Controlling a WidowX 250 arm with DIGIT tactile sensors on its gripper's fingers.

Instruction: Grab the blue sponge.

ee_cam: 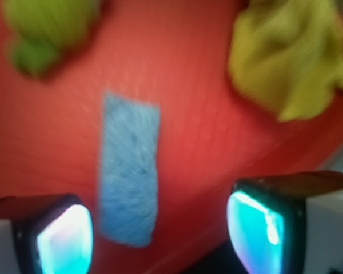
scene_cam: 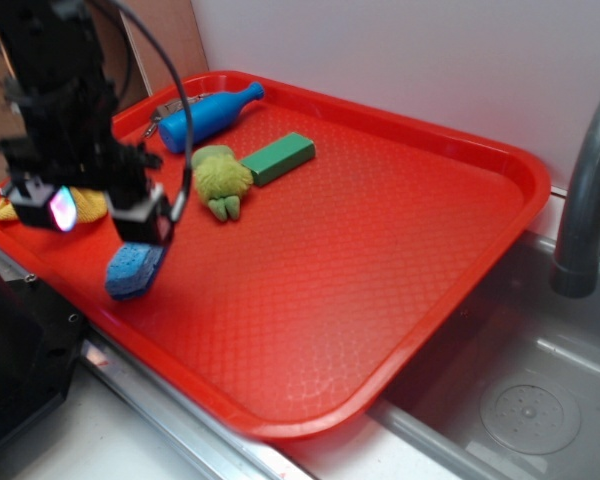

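The small light-blue porous sponge block (ee_cam: 129, 171) is lying on the red plastic tray (scene_cam: 380, 260), near its left edge, lengthwise between the wide-open end effector's (ee_cam: 160, 237) fingers, just below.

bare tray (scene_cam: 380, 230) right of blue sponge (scene_cam: 133, 270), yellow cloth (ee_cam: 291, 63) near

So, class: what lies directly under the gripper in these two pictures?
The blue sponge lies flat on the red tray, below the open gripper. In the exterior view, one finger hides part of it.
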